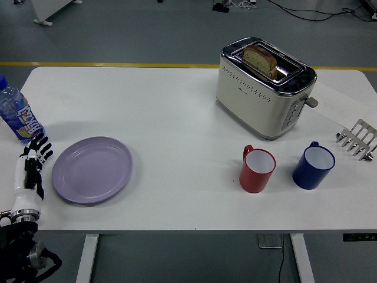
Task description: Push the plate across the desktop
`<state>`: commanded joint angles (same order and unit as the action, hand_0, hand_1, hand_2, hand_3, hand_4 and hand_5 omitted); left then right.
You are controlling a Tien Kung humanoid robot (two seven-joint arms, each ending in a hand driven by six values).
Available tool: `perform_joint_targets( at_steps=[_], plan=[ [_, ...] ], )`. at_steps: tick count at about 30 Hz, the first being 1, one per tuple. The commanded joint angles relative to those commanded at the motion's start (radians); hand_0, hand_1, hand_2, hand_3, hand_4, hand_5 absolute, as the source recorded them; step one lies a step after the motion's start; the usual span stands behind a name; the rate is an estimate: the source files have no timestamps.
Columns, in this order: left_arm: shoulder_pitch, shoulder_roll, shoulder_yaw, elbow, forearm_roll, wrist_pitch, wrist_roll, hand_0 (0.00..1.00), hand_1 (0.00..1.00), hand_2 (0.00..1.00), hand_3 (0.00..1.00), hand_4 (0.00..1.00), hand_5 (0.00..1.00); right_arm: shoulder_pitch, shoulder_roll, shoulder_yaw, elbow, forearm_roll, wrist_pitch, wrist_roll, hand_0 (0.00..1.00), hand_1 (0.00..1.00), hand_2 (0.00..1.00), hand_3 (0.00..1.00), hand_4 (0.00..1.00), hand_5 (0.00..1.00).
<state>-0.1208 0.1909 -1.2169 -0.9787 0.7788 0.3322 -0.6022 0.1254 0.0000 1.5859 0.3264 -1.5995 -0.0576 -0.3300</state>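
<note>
A lavender plate lies flat on the white table at the near left. My left hand rests on the table just left of the plate, fingers straight and pointing away from me, holding nothing. A narrow gap shows between the hand and the plate's left rim. My right hand is out of view.
A blue water bottle stands at the table's left edge, just beyond my left hand. A toaster with bread in it stands at the back right. A red mug and a blue mug stand near the front right, with a metal rack at the right edge.
</note>
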Motion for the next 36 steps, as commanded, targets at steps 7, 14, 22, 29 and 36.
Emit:
perform_joint_targets(
  at_steps=[7,14,22,29,36],
  plan=[
    [-0.006,0.001,0.05,0.002,-0.027,0.01,-0.01,0.78,0.832,0.867,0.843,0.523,0.998,-0.004,0.0,0.003,0.001,-0.008,0.002,-0.004,0.579,0.551,0.616,0.622,0.148,0.645],
    [-0.018,-0.003,0.08,0.005,-0.032,0.016,-0.014,0.776,0.83,0.861,0.835,0.519,0.998,-0.007,0.0,0.007,0.002,-0.02,0.005,-0.006,0.579,0.551,0.617,0.622,0.144,0.642],
    [-0.041,-0.013,0.103,0.013,-0.042,0.028,-0.023,0.775,0.828,0.86,0.832,0.517,0.998,-0.004,0.0,0.008,0.001,-0.022,0.007,-0.005,0.579,0.551,0.618,0.622,0.143,0.643],
    [-0.069,-0.016,0.139,0.022,-0.067,0.036,-0.03,0.775,0.827,0.859,0.831,0.518,0.998,0.002,0.0,0.008,0.001,-0.023,0.008,-0.004,0.579,0.551,0.618,0.623,0.142,0.642],
    [-0.089,-0.017,0.175,0.025,-0.104,0.044,-0.039,0.774,0.826,0.857,0.828,0.517,0.998,0.006,0.0,0.008,0.001,-0.026,0.009,-0.004,0.579,0.551,0.618,0.623,0.14,0.64]
  ],
)
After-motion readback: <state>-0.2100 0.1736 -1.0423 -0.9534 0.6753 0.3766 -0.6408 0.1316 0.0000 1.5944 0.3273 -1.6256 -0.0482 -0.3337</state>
